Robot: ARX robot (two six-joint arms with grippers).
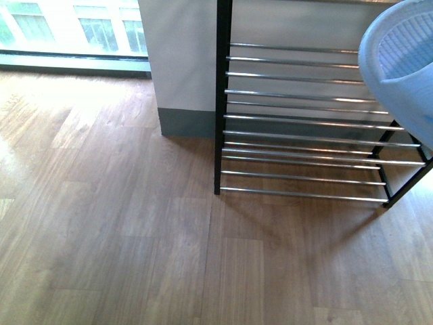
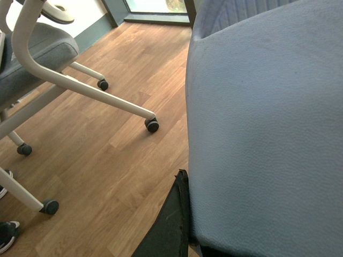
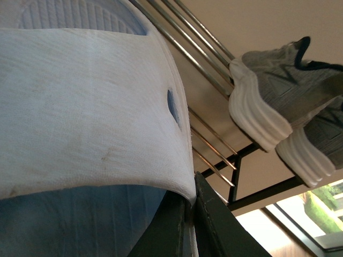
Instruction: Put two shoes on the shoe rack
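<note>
Front and right-wrist cameras both see rack (image 1: pixel 304 122).

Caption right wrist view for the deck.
Right gripper clamps a pale slide near the shoe rack holding grey sneakers.

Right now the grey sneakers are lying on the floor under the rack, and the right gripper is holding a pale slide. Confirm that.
One thing is wrong. The grey sneakers are not on the floor: they rest on the silver rods of the shoe rack, as the right wrist view shows. The right gripper does hold a pale slide.
</note>
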